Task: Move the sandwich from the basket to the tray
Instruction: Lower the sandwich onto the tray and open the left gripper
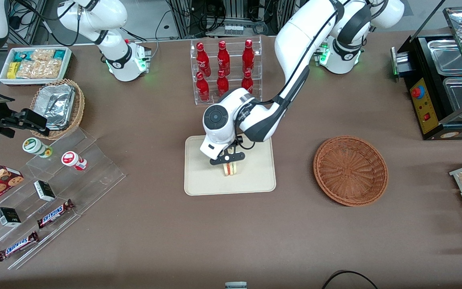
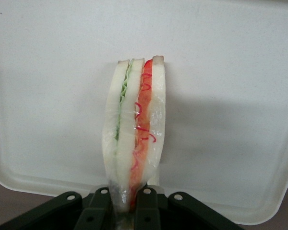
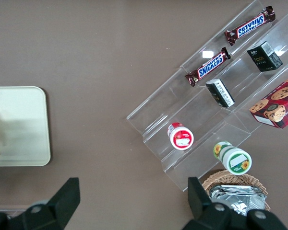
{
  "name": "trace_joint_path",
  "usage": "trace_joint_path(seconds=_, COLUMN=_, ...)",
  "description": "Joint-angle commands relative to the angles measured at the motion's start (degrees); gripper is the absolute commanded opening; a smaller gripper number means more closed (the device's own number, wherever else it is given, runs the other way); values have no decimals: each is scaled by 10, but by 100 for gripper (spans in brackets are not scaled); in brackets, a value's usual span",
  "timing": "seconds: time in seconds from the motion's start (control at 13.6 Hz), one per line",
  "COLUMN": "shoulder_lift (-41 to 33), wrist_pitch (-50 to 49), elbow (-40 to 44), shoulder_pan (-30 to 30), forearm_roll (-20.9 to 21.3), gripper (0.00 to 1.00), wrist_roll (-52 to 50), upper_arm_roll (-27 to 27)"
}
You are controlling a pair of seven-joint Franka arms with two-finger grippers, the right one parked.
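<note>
Holding the sandwich (image 1: 230, 168) upright over the tray (image 1: 199, 180), gripper (image 1: 228, 159) jaws clenching its upper edge (wicker basket (image 1: 350, 170) already emptied); remaining, apparently: lowering fully, releasing, withdrawing.

My claw (image 1: 227, 159) pinches the layered white sandwich (image 1: 229, 168) upright on the cream tray (image 1: 255, 176), while the reddish wicker basket (image 1: 350, 170) sits empty toward my arm's end.
</note>
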Motion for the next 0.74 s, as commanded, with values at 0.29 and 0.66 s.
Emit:
trace_joint_path(seconds=0.29, shoulder_lift=24, wrist_pitch=-1, elbow=26, shoulder_pan=-9, forearm_roll=7, gripper=7, wrist_roll=-40, upper_arm_roll=7)
trace_joint_path(seconds=0.66, shoulder_lift=21, wrist_pitch=0, elbow=27, shoulder_pan=-9, forearm_roll=8, gripper=100, wrist_roll=-44, upper_arm_roll=8)
